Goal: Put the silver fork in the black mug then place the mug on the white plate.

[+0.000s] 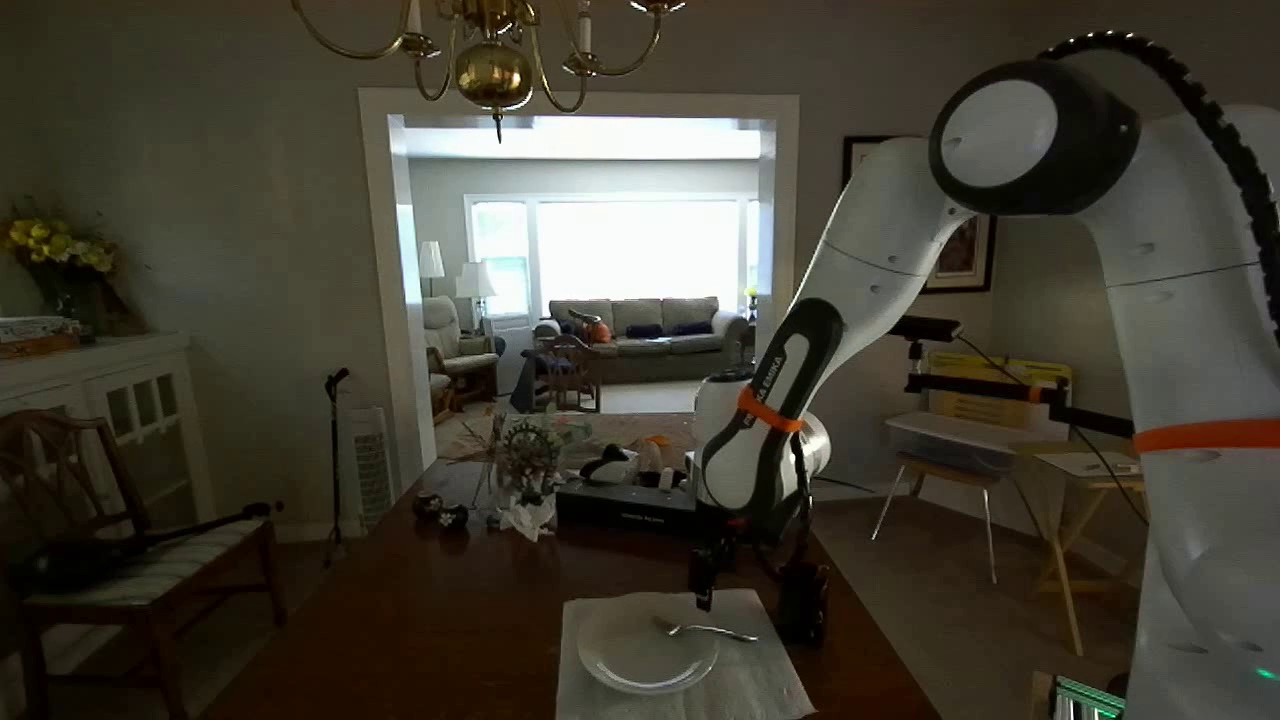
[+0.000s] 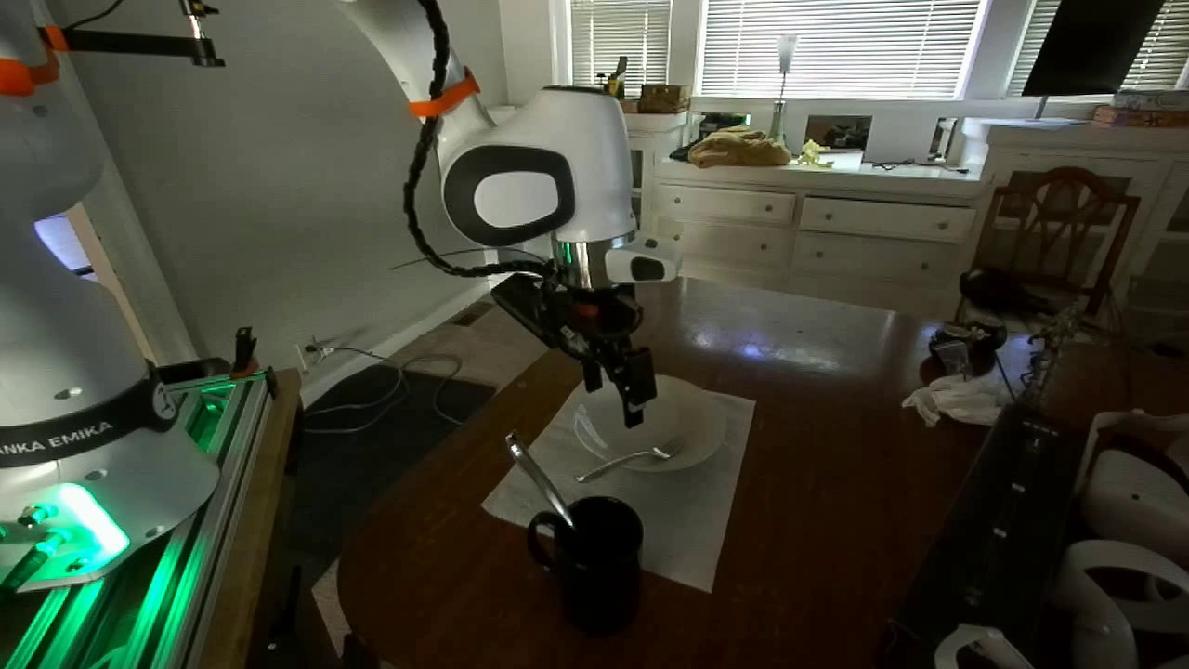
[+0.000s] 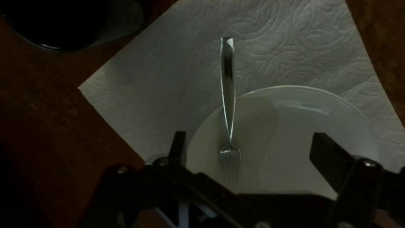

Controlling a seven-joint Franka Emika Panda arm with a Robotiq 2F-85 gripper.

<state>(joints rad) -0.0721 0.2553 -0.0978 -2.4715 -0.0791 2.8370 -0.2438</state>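
The silver fork (image 3: 228, 104) lies with its tines on the white plate (image 3: 294, 142) and its handle over the rim. It also shows in both exterior views (image 1: 715, 631) (image 2: 620, 462). My gripper (image 3: 249, 137) is open and empty above the plate; in the wrist view the fork's tines lie between its fingers, nearer the left one. In an exterior view the fingers (image 2: 613, 398) hang over the plate, apart from it. The black mug (image 2: 602, 567) stands upright beside the paper towel, with a silver utensil handle (image 2: 539, 478) leaning out of it. The mug (image 3: 60, 22) is partly cut off in the wrist view.
A white paper towel (image 2: 687, 548) lies under the plate on the brown wooden table (image 1: 470, 640). A long black box (image 1: 625, 508), crumpled white tissue (image 1: 528, 517) and white objects (image 2: 1129, 502) stand further along the table. A chandelier (image 1: 493, 75) hangs in an exterior view.
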